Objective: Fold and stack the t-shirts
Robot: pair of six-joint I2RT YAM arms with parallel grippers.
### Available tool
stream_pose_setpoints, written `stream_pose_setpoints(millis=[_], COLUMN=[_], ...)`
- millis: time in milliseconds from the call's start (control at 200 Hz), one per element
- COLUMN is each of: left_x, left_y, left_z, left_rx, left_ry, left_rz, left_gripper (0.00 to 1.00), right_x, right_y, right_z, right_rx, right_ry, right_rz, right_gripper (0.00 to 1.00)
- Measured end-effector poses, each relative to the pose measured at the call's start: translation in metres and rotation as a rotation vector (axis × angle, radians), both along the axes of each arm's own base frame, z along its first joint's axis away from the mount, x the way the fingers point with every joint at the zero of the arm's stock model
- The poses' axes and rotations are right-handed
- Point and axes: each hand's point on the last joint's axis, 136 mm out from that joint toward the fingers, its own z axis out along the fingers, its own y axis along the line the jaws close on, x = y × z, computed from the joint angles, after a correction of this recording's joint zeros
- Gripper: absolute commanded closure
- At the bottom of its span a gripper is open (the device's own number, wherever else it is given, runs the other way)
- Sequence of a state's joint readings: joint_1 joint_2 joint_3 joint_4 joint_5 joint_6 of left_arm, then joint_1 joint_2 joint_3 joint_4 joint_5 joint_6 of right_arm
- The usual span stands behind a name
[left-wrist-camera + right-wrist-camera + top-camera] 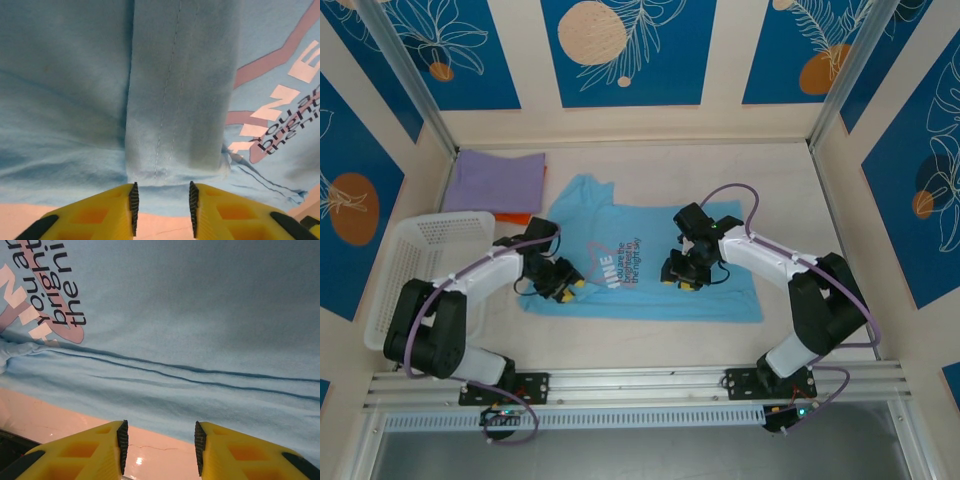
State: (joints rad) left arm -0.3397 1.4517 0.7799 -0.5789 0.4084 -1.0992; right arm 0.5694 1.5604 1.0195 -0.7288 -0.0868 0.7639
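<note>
Lettering (280, 125) "INE", "bright" on sky-blue t-shirt (660, 300)

1. Cream walls (727, 50) carry blue panels (670, 70) printed with white leaves and orange circles.
2. Metal posts (406, 75) stand at the back corners.
3. The pale tabletop (790, 180) ends in an aluminium rail (640, 383).

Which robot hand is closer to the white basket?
Left. The left gripper is at the blue t-shirt's edge nearest the basket; the right gripper is across the shirt.
</note>
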Motion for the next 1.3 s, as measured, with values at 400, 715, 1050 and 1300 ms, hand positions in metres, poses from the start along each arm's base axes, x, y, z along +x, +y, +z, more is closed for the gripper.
stream_pose_setpoints(millis=[400,715,1050,1300], left_x=[0.004,0.013,0.017,0.039], left_y=[-0.009,-0.014,-0.016,-0.024], left_z=[-0.011,-0.013,-0.015,-0.001], left_rx=[0.022,0.034,0.058,0.112], left_ry=[0.043,0.053,0.060,0.026], left_rz=[-0.048,-0.091,-0.134,-0.199], left_gripper=[0.57,0.61,0.89,0.90], right_x=[0.000,0.000,-0.003,-0.005], right_y=[-0.001,-0.009,-0.016,-0.019], right_z=[-0.001,-0.007,-0.012,-0.014], right_rx=[-0.006,-0.031,-0.044,-0.049], right_ry=[0.003,0.040,0.066,0.075], right_rz=[-0.005,-0.054,-0.083,-0.092], right_gripper=[0.58,0.58,0.58,0.58])
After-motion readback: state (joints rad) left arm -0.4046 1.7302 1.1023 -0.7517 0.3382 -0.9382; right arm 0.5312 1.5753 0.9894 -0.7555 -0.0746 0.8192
